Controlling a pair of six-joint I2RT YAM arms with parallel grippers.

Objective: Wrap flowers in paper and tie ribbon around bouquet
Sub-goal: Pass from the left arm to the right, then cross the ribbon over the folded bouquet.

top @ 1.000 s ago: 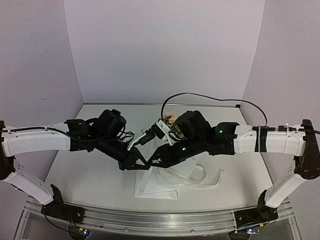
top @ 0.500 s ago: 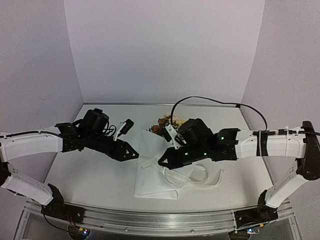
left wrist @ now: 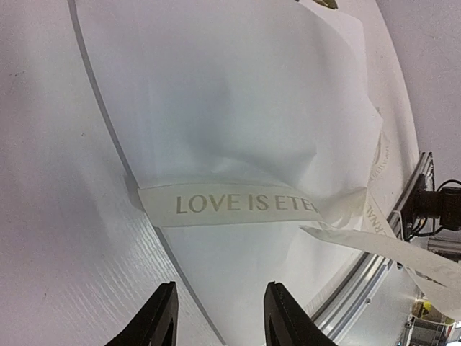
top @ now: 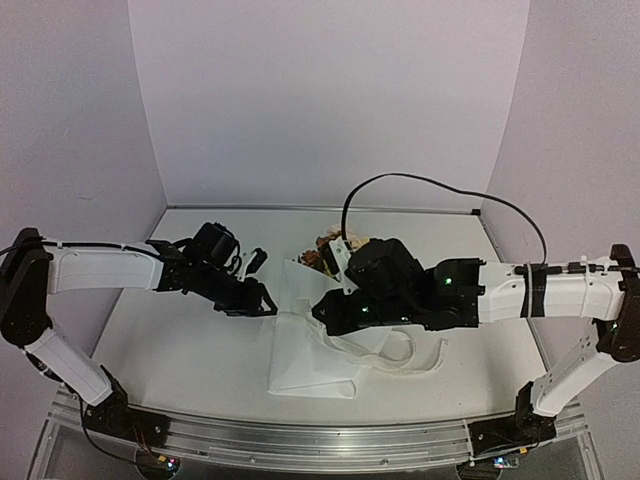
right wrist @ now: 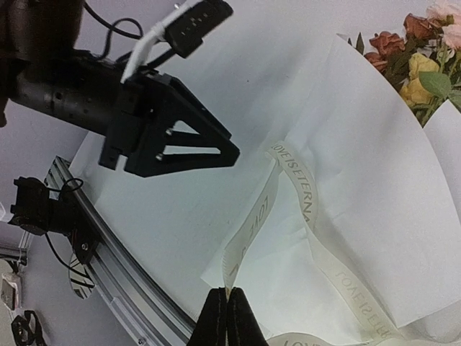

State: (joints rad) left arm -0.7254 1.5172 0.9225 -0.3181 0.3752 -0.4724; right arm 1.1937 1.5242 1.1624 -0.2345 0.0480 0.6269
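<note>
White paper (top: 300,352) fills the middle of the tabletop (top: 170,330), folded over into a rough cone whose narrow end points toward us. At its far, wide end we can see the flowers (top: 322,250) poking out: yellow, pink and reddish blooms with green leaves. Over on the right wrist view they sit in the top corner, tucked against the paper's edge.

Now the ribbon (right wrist: 253,220). Cream, printed with lettering, it arcs up off the paper in a loop and one end runs straight down into the right fingers (right wrist: 227,303), which are pressed fully together and pinching that end. The rest of it trails in loose loops off the paper's right side onto the tabletop.

The left fingers (left wrist: 277,306) stand partly apart with nothing between them, hovering just above the paper's left side. From that wrist we look down on a flat stretch of ribbon lying across the sheet, reading "LOVE IS ETE" before a fold of the ribbon itself covers it.
</note>
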